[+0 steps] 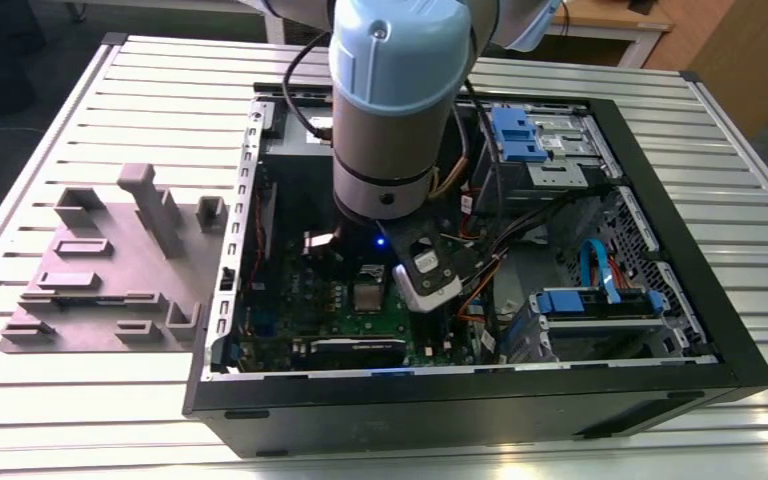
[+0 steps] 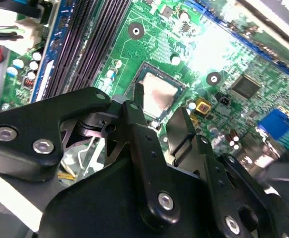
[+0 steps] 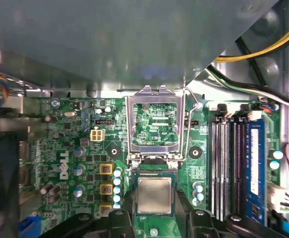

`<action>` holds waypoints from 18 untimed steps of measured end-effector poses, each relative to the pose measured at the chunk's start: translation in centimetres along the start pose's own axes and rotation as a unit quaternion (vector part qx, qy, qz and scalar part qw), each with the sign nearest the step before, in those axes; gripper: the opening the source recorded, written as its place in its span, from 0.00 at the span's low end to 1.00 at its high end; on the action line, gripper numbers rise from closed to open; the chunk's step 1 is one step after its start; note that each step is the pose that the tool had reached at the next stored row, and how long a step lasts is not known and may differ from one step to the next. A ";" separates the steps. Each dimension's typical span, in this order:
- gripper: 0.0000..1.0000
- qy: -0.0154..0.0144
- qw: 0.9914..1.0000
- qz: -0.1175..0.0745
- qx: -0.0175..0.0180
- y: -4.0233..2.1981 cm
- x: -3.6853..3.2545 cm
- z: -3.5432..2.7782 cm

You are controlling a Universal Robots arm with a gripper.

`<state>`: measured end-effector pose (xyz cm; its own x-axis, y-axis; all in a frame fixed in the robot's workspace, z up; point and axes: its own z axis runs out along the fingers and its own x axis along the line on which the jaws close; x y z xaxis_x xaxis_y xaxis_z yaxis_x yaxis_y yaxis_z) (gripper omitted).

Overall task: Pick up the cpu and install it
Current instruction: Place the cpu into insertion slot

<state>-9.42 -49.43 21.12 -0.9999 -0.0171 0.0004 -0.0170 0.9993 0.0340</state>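
The arm (image 1: 398, 110) is reaching straight down into the open computer case (image 1: 491, 405), which is lying on its side on the slatted table (image 1: 91, 410). A grey fixture block (image 1: 104, 270) is sitting just beside the case on the exterior view's left. The cpu (image 3: 154, 195) is lying flat in its socket on the green motherboard (image 3: 65, 148), silver top facing up. The hinged metal frame (image 3: 155, 99) is standing swung open next to it, leaving the chip's top bare. The gripper (image 2: 158, 108) is hovering low over that spot with its black fingers (image 2: 140, 134) spread apart, one on each side of the chip. In the first wrist view a strip of socket is showing between each tip and the chip's edge, so the fingers are gripping nothing. The long black memory slots (image 3: 228, 163) are running alongside the socket, near it but apart.
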 end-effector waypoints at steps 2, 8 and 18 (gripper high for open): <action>0.45 0.000 1.000 0.000 0.000 0.02 0.00 -0.54; 0.45 0.000 1.000 0.000 0.000 0.05 0.00 -1.25; 0.45 0.000 1.000 0.000 0.000 0.06 0.00 -1.67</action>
<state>-9.42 -49.43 22.78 -0.9999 -0.0172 0.0004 -0.0172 0.9993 0.0333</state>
